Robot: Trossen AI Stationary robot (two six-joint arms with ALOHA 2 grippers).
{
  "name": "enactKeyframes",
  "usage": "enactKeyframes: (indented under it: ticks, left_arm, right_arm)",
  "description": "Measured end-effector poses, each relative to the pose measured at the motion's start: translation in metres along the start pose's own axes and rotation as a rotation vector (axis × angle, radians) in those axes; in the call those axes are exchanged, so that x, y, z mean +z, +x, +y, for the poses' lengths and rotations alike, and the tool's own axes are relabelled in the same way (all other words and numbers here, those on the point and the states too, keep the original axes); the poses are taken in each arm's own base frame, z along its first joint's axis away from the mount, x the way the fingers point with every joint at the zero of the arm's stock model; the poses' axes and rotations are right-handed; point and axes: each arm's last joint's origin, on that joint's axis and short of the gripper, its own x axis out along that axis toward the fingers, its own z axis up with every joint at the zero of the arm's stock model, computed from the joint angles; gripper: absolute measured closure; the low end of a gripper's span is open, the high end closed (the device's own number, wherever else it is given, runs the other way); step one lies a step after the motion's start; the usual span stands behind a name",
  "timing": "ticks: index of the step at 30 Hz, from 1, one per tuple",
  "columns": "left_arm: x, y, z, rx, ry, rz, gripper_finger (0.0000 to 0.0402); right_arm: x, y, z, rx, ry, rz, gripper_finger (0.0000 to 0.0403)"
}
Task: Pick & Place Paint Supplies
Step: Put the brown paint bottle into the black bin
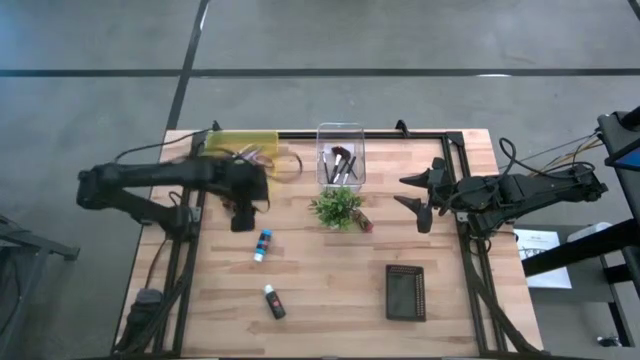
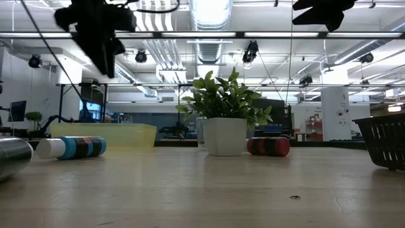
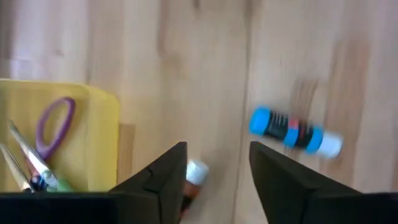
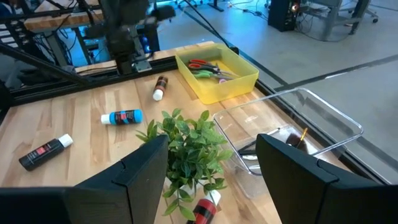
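My left claw [image 3: 214, 180] hangs spread and empty over the pale wood table [image 1: 330, 280], the blue paint tube [image 1: 263, 244] lying nearby; my right claw [image 4: 211, 186] waits apart. Behind, perhaps a workshop hall.

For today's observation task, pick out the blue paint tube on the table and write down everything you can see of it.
The blue paint tube is small, with a bright blue body, a dark label band carrying a red mark, and a white cap at one end. It looks like soft plastic. It lies flat on its side on the bare wooden table, between the yellow bin and the black tube. Nothing touches it; the left gripper hangs above the table nearby, empty.
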Motion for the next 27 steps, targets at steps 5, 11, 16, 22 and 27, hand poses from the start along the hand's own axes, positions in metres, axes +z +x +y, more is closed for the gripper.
enactKeyframes:
  ticks: [5,11,16,22,27]
  left_arm:
    - [-0.001,0.022,-0.014,0.016,0.079,0.206,0.026]
    - [-0.013,0.031,-0.009,0.036,0.07,0.344,0.0277]
    - [-0.029,0.046,-0.01,0.009,0.169,0.424,0.0277]
    - [-0.042,0.06,-0.01,0.02,0.333,0.499,0.0237]
    - [-0.046,0.072,-0.008,0.031,0.377,0.479,0.0191]
  right_arm:
    - [0.0,0.0,0.0,0.005,0.014,0.002,0.0159]
    - [0.0,0.0,0.001,0.025,0.008,0.007,0.0159]
    - [0.0,0.0,0.001,0.037,0.0,0.01,0.0159]
    - [0.0,-0.001,0.001,0.043,-0.001,0.01,0.0159]
    - [0.0,-0.001,0.001,0.053,0.002,0.013,0.0159]
